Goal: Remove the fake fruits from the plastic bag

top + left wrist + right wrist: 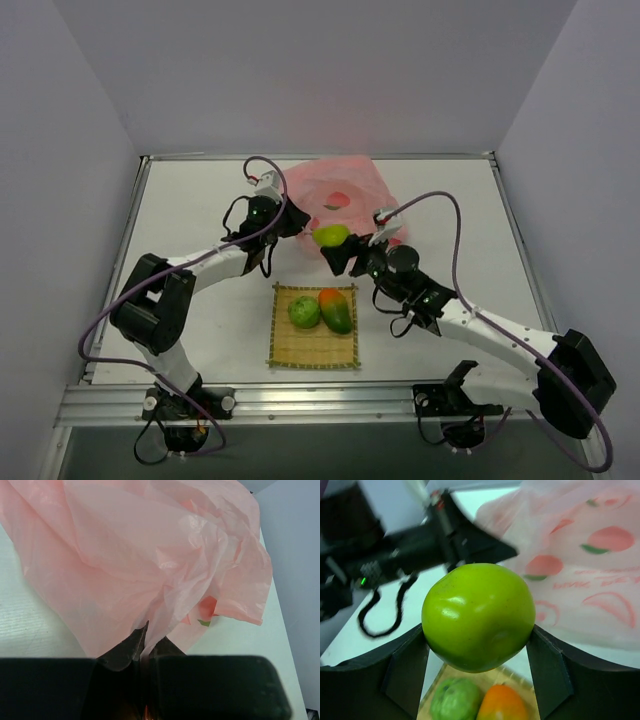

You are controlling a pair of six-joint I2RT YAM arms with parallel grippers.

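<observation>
**Two fruits out, the third in the air**

Nearest the arm bases, at 6 o'clock on the worktop (180, 220), the bamboo mat (312, 352) carries two of the fake fruits. There's the round green fruit (304, 311) and, touching it at its 3 o'clock, the mango (337, 311). Both are clear of the bag, so that's two done!

Just past the mat toward 12 o'clock, the right end effector (334, 246) is clamped on either side of the yellow-green pear-like fruit (331, 236), lifted off the surface outside the bag.

Farther on, at 10 o'clock from that fruit, the left end effector (288, 218) is pinched tight on a fold of the plastic bag (335, 188), which lies crumpled at the far edge. I can see no fruit shape through the film. I'd say only setting this last one down remains.
</observation>
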